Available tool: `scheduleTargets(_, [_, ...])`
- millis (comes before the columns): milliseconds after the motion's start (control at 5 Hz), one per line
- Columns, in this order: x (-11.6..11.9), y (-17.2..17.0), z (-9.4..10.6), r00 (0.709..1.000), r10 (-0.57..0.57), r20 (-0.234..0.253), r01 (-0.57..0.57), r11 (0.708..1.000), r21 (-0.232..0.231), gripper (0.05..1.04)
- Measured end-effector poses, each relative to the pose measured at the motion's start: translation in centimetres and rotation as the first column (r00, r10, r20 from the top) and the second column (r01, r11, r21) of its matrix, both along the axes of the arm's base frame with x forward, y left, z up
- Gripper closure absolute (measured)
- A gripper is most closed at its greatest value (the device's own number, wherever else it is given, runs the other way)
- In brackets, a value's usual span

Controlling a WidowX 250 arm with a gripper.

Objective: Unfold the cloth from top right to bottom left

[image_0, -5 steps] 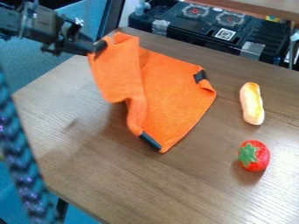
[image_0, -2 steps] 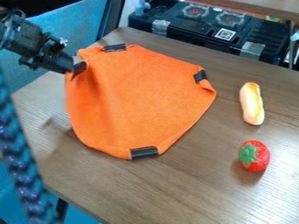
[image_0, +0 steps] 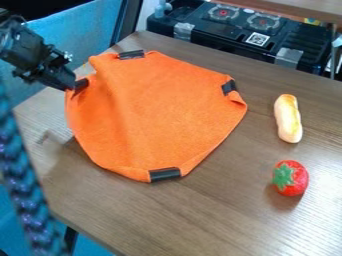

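Observation:
At the upper left, my gripper [image_0: 77,87] is shut on the left corner of the orange cloth [image_0: 160,107], by a dark patch there. That corner is lifted above the table, and the cloth's left side slopes down from it in soft folds. Most of the cloth is spread over the middle of the table. Dark clips or patches show at its top, right and bottom corners. The right corner is slightly curled.
On the wooden table [image_0: 200,215], a bread-like toy [image_0: 288,118] lies right of the cloth, with a toy strawberry [image_0: 290,178] below it. A black toy stove [image_0: 247,32] stands behind. A blue braided strand [image_0: 25,200] crosses the left foreground.
My gripper has moved left and down with the cloth's corner. The folded-over left part has opened out, and the top patch has come into view.

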State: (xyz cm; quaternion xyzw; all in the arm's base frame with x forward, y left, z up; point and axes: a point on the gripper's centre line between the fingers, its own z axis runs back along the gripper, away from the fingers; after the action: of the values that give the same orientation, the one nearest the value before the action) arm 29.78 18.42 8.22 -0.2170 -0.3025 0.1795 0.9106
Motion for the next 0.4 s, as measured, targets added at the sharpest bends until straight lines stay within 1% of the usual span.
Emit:
scheduleTargets(200, [-0.8,1.0,-0.5,0.998,0.039,-0.040,-0.038,0.999,0.013,1.034])
scheduleTargets(400, [-1.8,1.2,0.7,0.992,0.101,-0.077,-0.099,0.994,0.035,1.034])
